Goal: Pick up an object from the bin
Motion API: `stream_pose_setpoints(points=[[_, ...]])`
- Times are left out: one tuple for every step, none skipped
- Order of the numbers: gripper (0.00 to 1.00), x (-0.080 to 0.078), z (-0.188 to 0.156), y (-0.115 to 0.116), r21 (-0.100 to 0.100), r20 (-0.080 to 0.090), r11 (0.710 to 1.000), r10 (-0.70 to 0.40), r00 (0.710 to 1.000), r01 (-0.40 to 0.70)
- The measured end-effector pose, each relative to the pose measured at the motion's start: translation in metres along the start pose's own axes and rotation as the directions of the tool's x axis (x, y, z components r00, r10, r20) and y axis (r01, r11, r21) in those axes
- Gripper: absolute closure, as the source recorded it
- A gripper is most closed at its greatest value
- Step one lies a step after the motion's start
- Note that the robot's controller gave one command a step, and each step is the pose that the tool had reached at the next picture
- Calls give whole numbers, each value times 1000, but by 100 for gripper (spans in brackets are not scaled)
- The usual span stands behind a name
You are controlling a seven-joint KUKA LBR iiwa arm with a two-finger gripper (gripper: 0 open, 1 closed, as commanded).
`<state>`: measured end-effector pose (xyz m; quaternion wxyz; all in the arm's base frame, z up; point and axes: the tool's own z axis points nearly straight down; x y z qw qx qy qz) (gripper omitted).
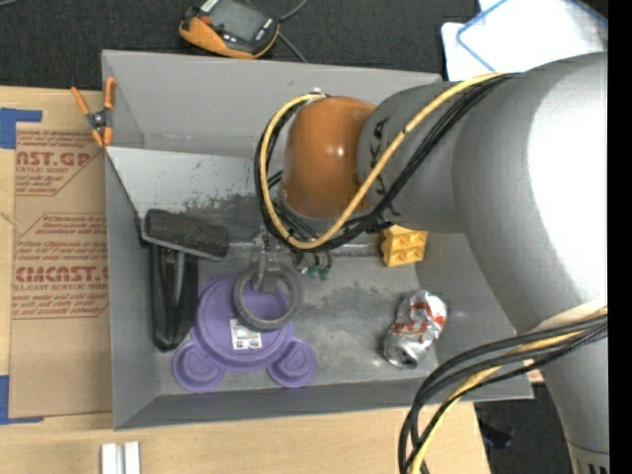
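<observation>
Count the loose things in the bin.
5: black tool left, purple dish front, grey ring on it, yellow brick by the arm, crushed can right. Arm may hide more.

Red print on the cardboard sheet left of the bin: big letters "CAST", under them "CELL-CAST ACRYLIC SHEET", and the same block sits twice, one above the other. The white label on the purple plastic piece carries dark marks, too small to read.
</observation>
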<state>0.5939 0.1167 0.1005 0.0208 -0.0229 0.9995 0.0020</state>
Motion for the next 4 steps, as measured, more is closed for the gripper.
stream_pose_setpoints(points=[[100,0,-12,0,0,-1,1000,0,1000,0],[100,-1,-21,0,-1,2,1000,0,1000,0],[100,0,-32,0,0,-2,1000,0,1000,0],[100,-1,-68,0,0,-4,1000,0,1000,0]])
